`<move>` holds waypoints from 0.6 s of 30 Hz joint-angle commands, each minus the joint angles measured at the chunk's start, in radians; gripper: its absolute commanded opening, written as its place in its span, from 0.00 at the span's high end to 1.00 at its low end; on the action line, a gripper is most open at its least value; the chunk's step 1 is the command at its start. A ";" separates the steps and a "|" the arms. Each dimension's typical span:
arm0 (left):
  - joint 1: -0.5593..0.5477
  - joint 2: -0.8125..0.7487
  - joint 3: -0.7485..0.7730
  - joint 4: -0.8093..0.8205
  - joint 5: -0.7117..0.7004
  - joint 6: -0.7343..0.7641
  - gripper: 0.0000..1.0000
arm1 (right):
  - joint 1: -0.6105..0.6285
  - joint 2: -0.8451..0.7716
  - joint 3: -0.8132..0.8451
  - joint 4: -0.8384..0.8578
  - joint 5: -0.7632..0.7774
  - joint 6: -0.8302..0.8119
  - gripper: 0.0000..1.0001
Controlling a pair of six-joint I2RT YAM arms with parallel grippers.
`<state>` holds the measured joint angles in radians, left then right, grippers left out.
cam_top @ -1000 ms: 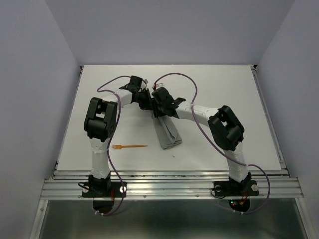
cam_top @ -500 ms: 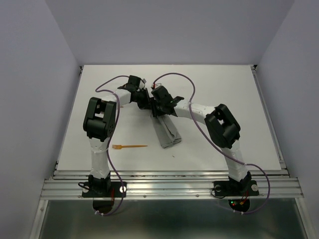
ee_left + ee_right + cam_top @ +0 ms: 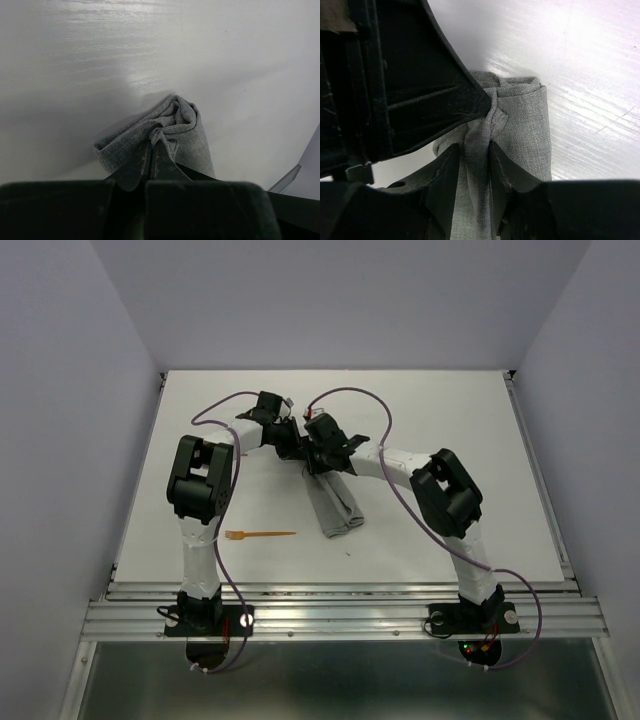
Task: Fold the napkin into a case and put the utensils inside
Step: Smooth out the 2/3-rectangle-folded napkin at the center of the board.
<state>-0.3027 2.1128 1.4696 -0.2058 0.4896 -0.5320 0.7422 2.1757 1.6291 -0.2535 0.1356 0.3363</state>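
Where the two arms (image 3: 200, 490) meet over the middle of the table (image 3: 450, 420), one napkin (image 3: 338, 508) lies folded into a narrow grey oblong. It runs from 11 o'clock to 5 o'clock in the top view. Both grippers work at its far, 11 o'clock end.

The left gripper (image 3: 152, 145) has its fingers pressed together on a puckered fold of the cloth, which bunches up just beyond the tips. The right gripper (image 3: 474, 147) comes in from the opposite side. Its two fingers (image 3: 445, 175) stand partly apart and straddle a raised ridge of the same cloth. Whether they press that ridge cannot be told. In the right wrist view the black body of the left gripper fills the 10 o'clock part, its tip touching the ridge.

One orange fork (image 3: 262, 534) lies flat at about 8 o'clock from the napkin, well apart from it. Its tines point to 9 o'clock and its handle to 3 o'clock. Only the tip of a second orange utensil shows, beside the left arm.

Two purple cables (image 3: 350, 389) loop along the arms, one on each.

The table is white and matte, with a faint sheen in the wrist views. Plain pale lavender walls (image 3: 330, 300) close it in on three sides. A ribbed aluminium rail (image 3: 340, 615) runs along the near edge at 6 o'clock, carrying both arm bases.
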 commanded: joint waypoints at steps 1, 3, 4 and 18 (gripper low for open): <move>-0.007 -0.047 -0.012 -0.032 0.006 0.029 1.00 | -0.010 -0.031 -0.047 0.089 0.047 0.009 0.63; -0.007 -0.048 -0.012 -0.032 0.009 0.029 1.00 | -0.010 -0.071 -0.121 0.158 0.023 0.013 0.62; -0.006 -0.048 -0.015 -0.030 0.012 0.029 1.00 | -0.010 -0.121 -0.149 0.184 0.012 0.021 0.62; 0.005 -0.063 -0.055 0.026 0.079 0.044 1.00 | -0.090 -0.231 -0.282 0.361 -0.163 0.093 0.47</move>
<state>-0.3004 2.1105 1.4471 -0.1772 0.5350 -0.5205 0.6514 1.9442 1.3170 0.0505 0.0460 0.4084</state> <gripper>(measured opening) 0.026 0.526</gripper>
